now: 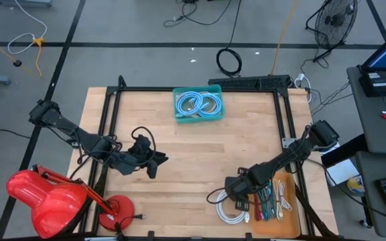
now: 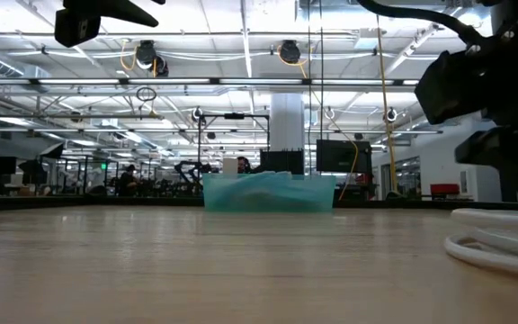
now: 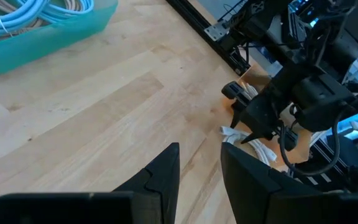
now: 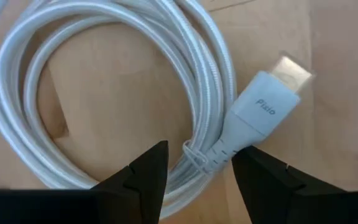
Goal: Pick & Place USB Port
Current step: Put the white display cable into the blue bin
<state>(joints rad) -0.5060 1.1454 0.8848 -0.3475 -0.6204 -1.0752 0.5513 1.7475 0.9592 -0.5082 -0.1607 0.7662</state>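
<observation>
White coiled cable (image 4: pixel 104 81) with a grey plug marked "Pixio" (image 4: pixel 260 115) lies on the pale wooden table (image 1: pixel 200 154) near its front right corner, just beside an orange tray (image 1: pixel 280 204) of cables. A teal bin (image 1: pixel 198 104) of blue cables sits at the far edge; a big workshop hall lies beyond. The right gripper (image 4: pixel 197 165) hovers right over the coil, fingers apart, holding nothing. The left gripper (image 3: pixel 199 168) waits over the table's left side, slightly open and empty.

Worktop (image 1: pixel 200 150) centre is bare wood, wide passage btwn both arms. Obstacles: teal bin (image 1: pixel 198 105) top centre, white cable coil (image 1: pixel 232 213) and orange tray (image 1: pixel 281 209) lower right, red lamp (image 1: pixel 49 199) lower left.
</observation>
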